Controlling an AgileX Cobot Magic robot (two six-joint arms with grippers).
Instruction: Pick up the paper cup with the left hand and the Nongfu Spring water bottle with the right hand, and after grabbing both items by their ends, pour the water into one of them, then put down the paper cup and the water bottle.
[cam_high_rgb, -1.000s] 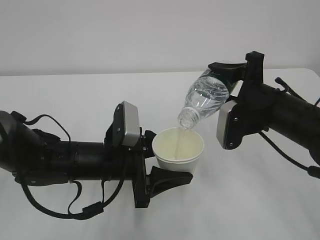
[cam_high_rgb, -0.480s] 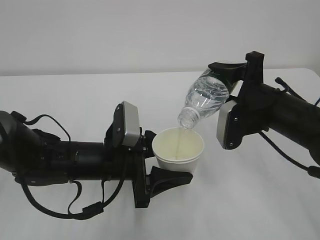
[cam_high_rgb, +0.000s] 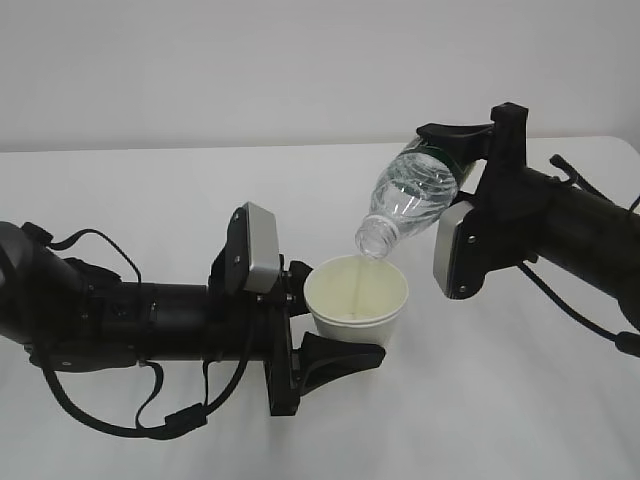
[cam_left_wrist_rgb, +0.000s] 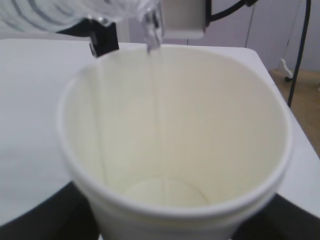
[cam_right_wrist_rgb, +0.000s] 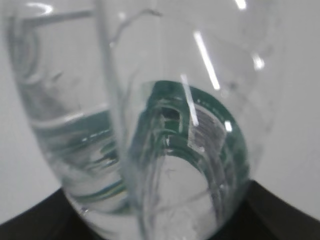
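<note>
Your left tool (cam_high_rgb: 335, 335) is clamped on the paper cup (cam_high_rgb: 357, 300), held above the bench (cam_high_rgb: 500, 400); your right tool (cam_high_rgb: 462, 150) grips the Nongfu Spring water bottle (cam_high_rgb: 410, 198) by its base. Hold the tilt so the thin stream of water (cam_left_wrist_rgb: 156, 100) falls inside the rim.

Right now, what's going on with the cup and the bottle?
Left hand holds paper cup. Right hand holds bottle tilted, water streaming in. Nothing in the way.

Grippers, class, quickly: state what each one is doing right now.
Left gripper: closed on the paper cup.
Right gripper: closed on the Nongfu Spring water bottle, tilted mouth-down over the cup.
</note>
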